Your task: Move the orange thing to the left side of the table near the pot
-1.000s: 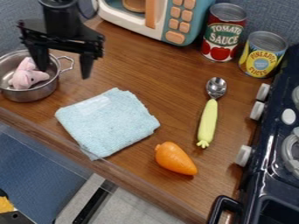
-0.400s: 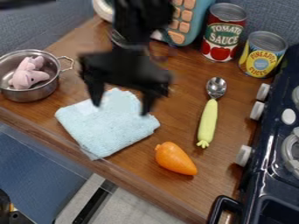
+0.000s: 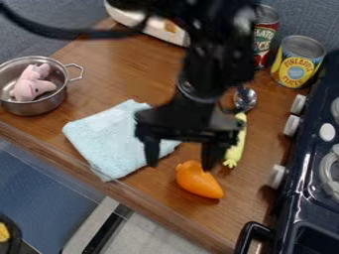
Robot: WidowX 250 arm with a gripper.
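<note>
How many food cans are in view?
2: a red can, partly behind the arm, and a yellow can to its right, near the stove. The arm may hide more.

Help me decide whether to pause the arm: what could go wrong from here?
One open jaw of the gripper overlaps the orange thing in view, so descending might knock it instead of straddling it. Being rounded, it could roll toward the nearby table edge. The other jaw appears beside the cloth and might snag it.

Tapered orange thing (image 3: 200, 184) on its side near cloth (image 3: 109, 141), upright metal pot (image 3: 41, 106) far left
</note>
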